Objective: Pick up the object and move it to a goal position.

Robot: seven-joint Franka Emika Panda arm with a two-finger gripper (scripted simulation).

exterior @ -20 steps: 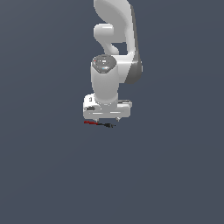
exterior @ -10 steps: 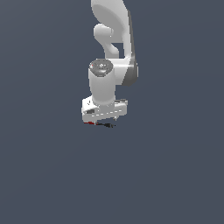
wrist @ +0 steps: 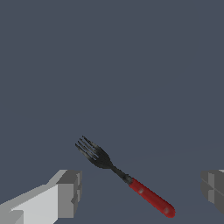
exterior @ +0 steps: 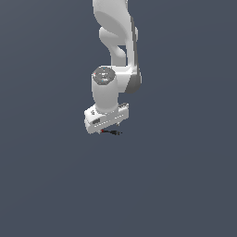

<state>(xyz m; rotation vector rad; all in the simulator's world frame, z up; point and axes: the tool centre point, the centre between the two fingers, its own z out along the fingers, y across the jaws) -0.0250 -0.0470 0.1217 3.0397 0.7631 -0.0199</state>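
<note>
Lying flat: one slim black-tined fork with glossy red handle point(wrist: 124, 177)
Gripper: one, boxy grey-padded point(wrist: 142, 190), spread wide, grasping nothing

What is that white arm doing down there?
A white robot arm has its pincer just above a small fork with a red handle and black tines. The wrist view shows the fork between the two wide-open fingers, touching neither. Nothing is gripped yet; it looks set to close on the fork and lift it.
</note>
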